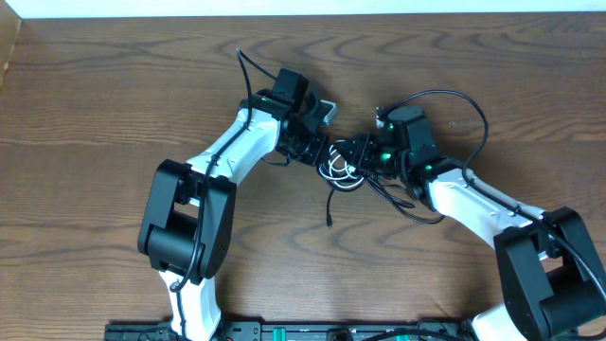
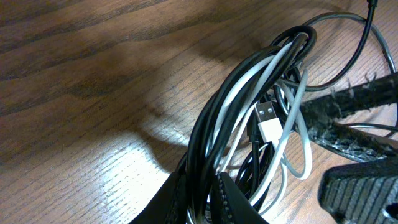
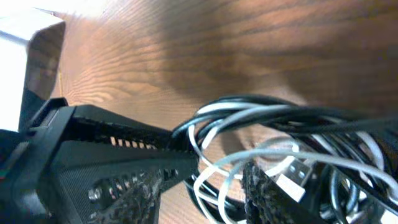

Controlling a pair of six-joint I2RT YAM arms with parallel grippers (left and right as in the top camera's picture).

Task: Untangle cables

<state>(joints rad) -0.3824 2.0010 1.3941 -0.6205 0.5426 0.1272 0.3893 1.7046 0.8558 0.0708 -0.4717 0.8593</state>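
Cables (image 1: 343, 173), black and white, lie in one tangled bundle mid-bench (image 1: 114, 95) between the arms, and no cord is freed yet, so the task looks barely begun. Left end effector (image 2: 205, 202) clamps the bundle; right end effector (image 3: 214, 180) stands open, white loops between its jaws.

Cables (image 2: 208, 134) cut off at btm edge, left wrist view; too small to trace overhead

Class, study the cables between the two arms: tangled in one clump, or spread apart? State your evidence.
Tangled: the black and white cables loop through each other in one clump, pinched by the left fingers.
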